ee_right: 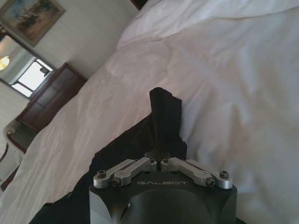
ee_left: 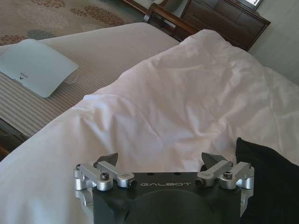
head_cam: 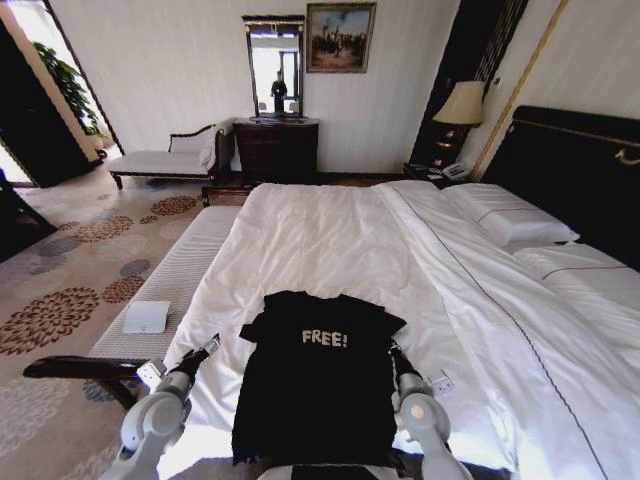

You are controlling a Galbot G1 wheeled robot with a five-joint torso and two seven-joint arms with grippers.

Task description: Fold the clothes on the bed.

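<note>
On the near part of the white bed (head_cam: 330, 240), just ahead of the robot, the black T-shirt (head_cam: 320, 390) lies on top of the duvet with its white "FREE!" lettering facing up. Its body runs toward the robot and its collar points toward the far end of the mattress.

Little of the fold looks finished. The shirt's left half is spread flat with the sleeve out to the side. The right side is where work has begun: the right hand (ee_right: 160, 161) has its fingers pinched together on a strip of the black cloth at the shirt's right edge, and in the right wrist view that strip stands up from the jaws above the duvet (ee_right: 233, 93). From the head view, the same hand (head_cam: 397, 352) sits at the shirt's right edge, below the sleeve.

The left hand (ee_left: 161, 163) hovers over bare duvet with its fingers spread wide and gripping nothing; the shirt's edge (ee_left: 268, 182) is just beside it. From the head view it (head_cam: 210, 347) is close to the left sleeve but apart from it.

Judging from this, the first side fold is only being started, and the left side fold and the lengthwise fold remain to be done.
</note>
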